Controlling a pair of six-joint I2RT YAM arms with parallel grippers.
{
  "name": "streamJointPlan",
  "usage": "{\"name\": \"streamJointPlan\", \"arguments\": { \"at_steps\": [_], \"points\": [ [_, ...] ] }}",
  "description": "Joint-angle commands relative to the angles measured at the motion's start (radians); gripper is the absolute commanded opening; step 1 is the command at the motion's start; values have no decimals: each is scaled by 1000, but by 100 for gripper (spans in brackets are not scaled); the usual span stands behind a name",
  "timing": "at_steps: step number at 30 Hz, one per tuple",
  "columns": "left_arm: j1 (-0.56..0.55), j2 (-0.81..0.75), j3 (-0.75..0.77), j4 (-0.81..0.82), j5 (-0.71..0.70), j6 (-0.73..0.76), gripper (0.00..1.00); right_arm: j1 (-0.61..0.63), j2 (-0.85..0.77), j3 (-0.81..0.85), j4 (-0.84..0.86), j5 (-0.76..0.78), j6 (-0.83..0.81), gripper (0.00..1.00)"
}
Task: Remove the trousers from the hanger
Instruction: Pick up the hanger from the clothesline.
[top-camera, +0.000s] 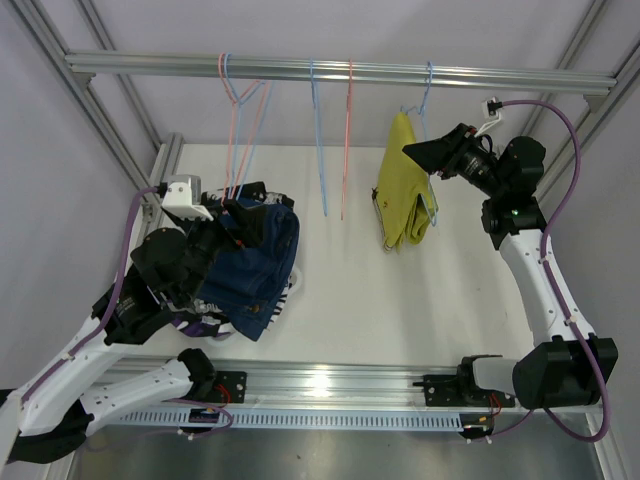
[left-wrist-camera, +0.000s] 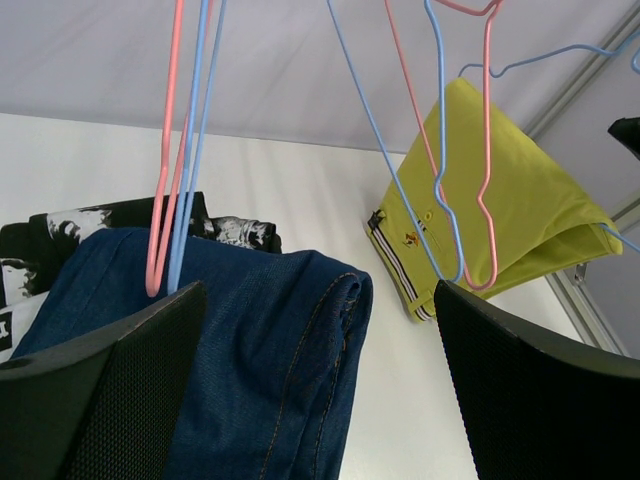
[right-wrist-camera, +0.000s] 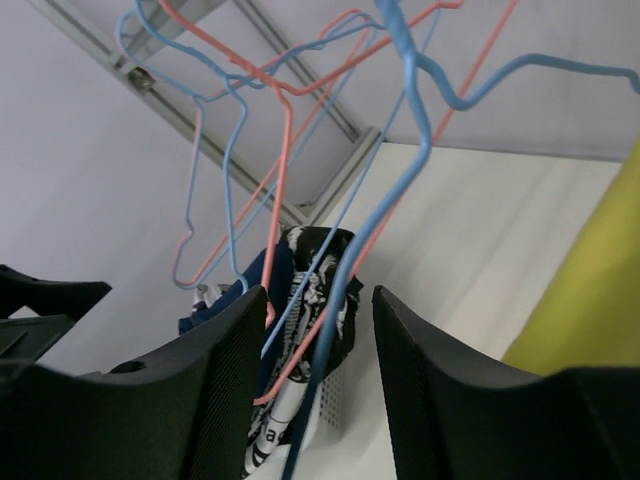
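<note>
The plain yellow trousers (top-camera: 404, 185) hang folded over a blue hanger (top-camera: 426, 100) on the rail; they also show in the left wrist view (left-wrist-camera: 510, 195) and at the right wrist view's edge (right-wrist-camera: 600, 280). My right gripper (top-camera: 418, 152) is open beside the top of them, and the blue hanger wire (right-wrist-camera: 400, 190) runs between its fingers (right-wrist-camera: 320, 300) without being clamped. The navy trousers (top-camera: 255, 265) lie on top of a pile at the left. My left gripper (top-camera: 240, 210) hovers open just above them (left-wrist-camera: 318, 300). Black-and-white patterned trousers (left-wrist-camera: 70, 225) lie under the navy pair.
Empty pink and blue hangers (top-camera: 240, 120) (top-camera: 330, 150) hang from the aluminium rail (top-camera: 330, 70). The pile sits in a white perforated basket (right-wrist-camera: 335, 400) at the table's left. Frame posts stand at both sides, and a metal rail (top-camera: 330, 385) runs along the near edge.
</note>
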Motion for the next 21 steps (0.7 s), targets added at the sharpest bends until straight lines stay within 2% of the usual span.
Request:
{"name": "streamJointPlan", "arguments": {
  "at_steps": [1,5,8,9,14,18,21],
  "points": [
    [7,4,-6,29,26,26,99,-8,-28,4,130,-68,58,50],
    [7,6,-5,28,32,26,99,-10,-39,6,134,-70,59,45],
    [7,3,-6,29,32,26,99,-11,-43,4,127,-63,58,36],
    [7,4,-8,29,32,26,99,-11,-45,4,127,-60,58,30],
    [7,6,-5,28,38,26,99,-11,-48,-10,140,-57,59,18],
    [7,4,-6,29,40,26,99,-11,-46,-10,144,-54,61,2],
    [7,6,-5,28,46,28,99,-11,-43,-10,152,-53,61,0]
  ]
}}
